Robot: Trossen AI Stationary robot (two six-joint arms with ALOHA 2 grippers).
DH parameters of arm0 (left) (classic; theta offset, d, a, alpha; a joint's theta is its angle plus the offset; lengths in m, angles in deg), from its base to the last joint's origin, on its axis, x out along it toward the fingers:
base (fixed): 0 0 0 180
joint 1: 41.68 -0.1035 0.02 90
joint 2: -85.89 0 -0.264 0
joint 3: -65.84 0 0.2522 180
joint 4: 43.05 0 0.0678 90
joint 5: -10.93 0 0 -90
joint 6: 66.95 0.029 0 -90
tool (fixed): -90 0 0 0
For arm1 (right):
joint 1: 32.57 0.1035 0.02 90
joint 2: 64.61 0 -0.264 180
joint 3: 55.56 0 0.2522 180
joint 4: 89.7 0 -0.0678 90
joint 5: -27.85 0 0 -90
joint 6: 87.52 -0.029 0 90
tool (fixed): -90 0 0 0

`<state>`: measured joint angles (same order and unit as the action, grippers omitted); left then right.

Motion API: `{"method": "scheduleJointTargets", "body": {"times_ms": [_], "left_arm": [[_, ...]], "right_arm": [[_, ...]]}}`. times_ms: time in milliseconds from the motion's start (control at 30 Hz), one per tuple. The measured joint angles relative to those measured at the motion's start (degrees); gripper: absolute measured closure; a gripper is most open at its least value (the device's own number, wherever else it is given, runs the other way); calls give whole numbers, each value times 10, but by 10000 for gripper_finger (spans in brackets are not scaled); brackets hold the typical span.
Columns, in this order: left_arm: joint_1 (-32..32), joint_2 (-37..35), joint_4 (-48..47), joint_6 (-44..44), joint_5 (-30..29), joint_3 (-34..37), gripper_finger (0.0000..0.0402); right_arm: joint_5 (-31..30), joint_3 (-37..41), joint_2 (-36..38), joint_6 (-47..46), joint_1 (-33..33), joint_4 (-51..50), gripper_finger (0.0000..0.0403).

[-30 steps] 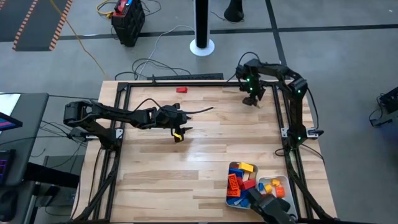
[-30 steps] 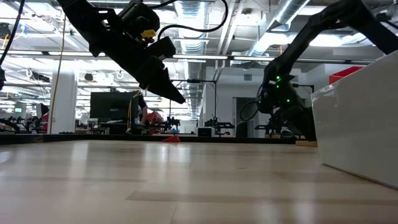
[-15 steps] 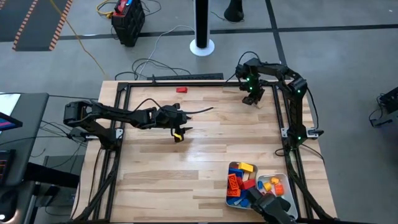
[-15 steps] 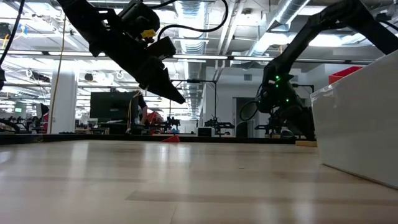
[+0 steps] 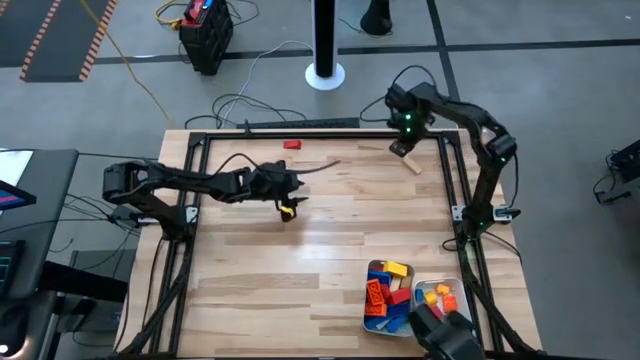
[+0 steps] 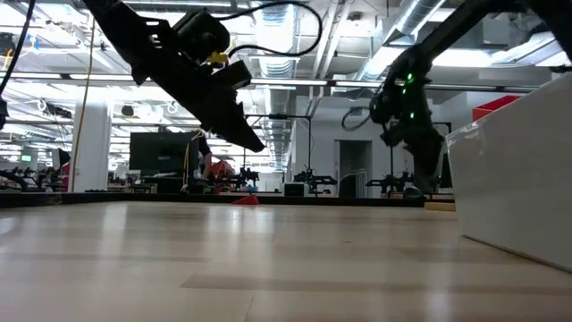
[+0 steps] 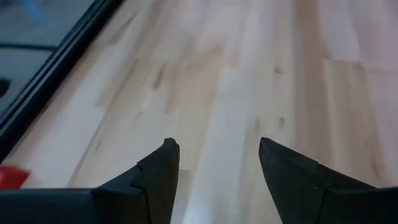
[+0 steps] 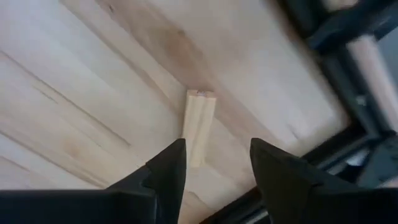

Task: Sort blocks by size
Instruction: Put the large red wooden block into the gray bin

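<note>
Blocks [image 5: 390, 285]: high view, most already sit in two white trays [image 5: 366, 302] at table's near right corner, well apart from both claws; larger tray has red, blue, yellow, orange pcs, smaller one [image 5: 459, 293] mostly orange/yellow; still out: a tan block [image 5: 411, 162] on the wood just beside right gripper [image 5: 400, 149], and a red block [image 5: 291, 144] at far edge, beyond left gripper [image 5: 287, 211]; so nearly done, two strays left, by my read; table [image 5: 260, 270] is pale plank wood in a black frame, grey floor w/ cables around.

Low view: left gripper [image 6: 246, 139] hangs above the boards, nothing in it; right gripper [image 6: 420, 148] farther back; tray wall [image 6: 518, 170] at right; open workshop behind, ceiling lights, monitors.

Left wrist view: fingers [image 7: 158, 171] apart, empty, bare wood between; red block [image 7: 9, 177] off to the side.

Right wrist view: fingers [image 8: 168, 165] apart, gripping nothing; tan block [image 8: 198, 124] lies flat just ahead, btwn them, not touched.
</note>
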<state>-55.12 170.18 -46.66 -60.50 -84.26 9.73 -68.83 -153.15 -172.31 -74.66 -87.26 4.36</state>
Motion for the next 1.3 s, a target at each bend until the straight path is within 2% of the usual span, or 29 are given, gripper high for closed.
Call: {"method": "scheduleJointTargets", "body": {"times_ms": [100, 200, 367, 467, 533, 667, 833, 1033, 1167, 1300], "left_arm": [[-24, 0, -4, -24, -3, 0, 189], [-61, 0, -20, -43, -26, 0, 189], [-140, 1, -41, -36, -30, -7, 189], [-186, 27, -74, 4, -23, -42, 189], [-211, 54, -96, 47, 4, -72, 189], [-249, 127, -108, 168, 22, -136, 189], [-281, 213, -122, 299, 24, -205, 189], [-302, 284, -155, 323, 46, -271, 189], [-311, 310, -231, 322, 101, -307, 189], [-308, 318, -299, 320, 128, -328, 189]], "right_arm": [[6, 16, 58, -21, 12, 32, 190], [20, 81, 154, -45, 47, 142, 195], [24, 235, 304, -121, 152, 311, 202], [24, 314, 368, -167, 227, 387, 202], [24, 355, 397, -189, 275, 431, 203], [23, 394, 426, -216, 355, 503, 203], [-6, 401, 428, -220, 427, 524, 203], [-43, 401, 423, -229, 487, 535, 203], [-44, 401, 421, -232, 508, 535, 203], [-52, 401, 421, -236, 517, 535, 203]]}}
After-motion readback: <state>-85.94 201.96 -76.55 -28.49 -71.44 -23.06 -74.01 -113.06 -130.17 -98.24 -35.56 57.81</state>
